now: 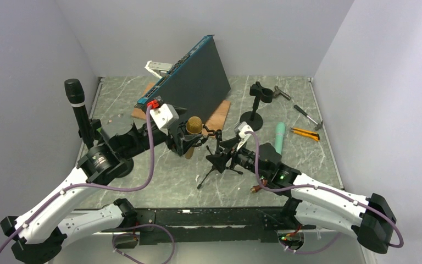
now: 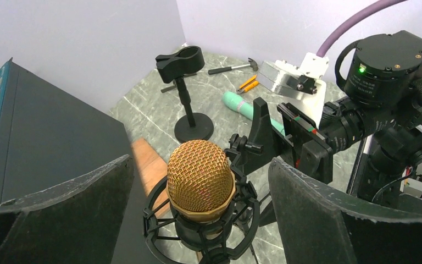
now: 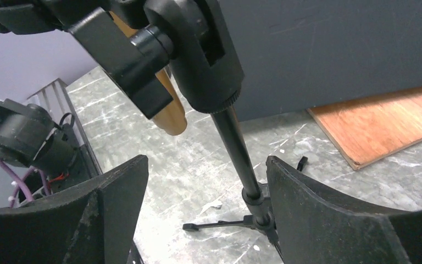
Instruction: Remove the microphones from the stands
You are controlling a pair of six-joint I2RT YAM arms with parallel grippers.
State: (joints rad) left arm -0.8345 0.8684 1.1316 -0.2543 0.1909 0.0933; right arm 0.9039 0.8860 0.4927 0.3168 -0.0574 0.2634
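Observation:
A gold-mesh microphone [image 1: 193, 125] sits upright in a black shock mount [image 2: 242, 220] on a small black tripod stand [image 1: 218, 162] at the table's middle. My left gripper [image 2: 200, 165] is open, one finger on each side of the microphone [image 2: 200, 179] head, with gaps on both sides. My right gripper [image 3: 206, 162] is open around the stand's thin pole [image 3: 239, 148]. The pole stands close to the right-hand finger [image 3: 318, 209], with a wide gap on the other side. A tripod leg [image 3: 214, 224] lies flat on the table below.
A dark slanted rack panel [image 1: 198, 77] leans on a wooden board [image 1: 218, 118] just behind the stand. A black handheld mic [image 1: 75, 93] stands at far left. An empty clip stand [image 1: 258, 102], a teal tube [image 1: 279, 137], orange pliers [image 1: 305, 133] and a hammer [image 1: 307, 115] lie at right.

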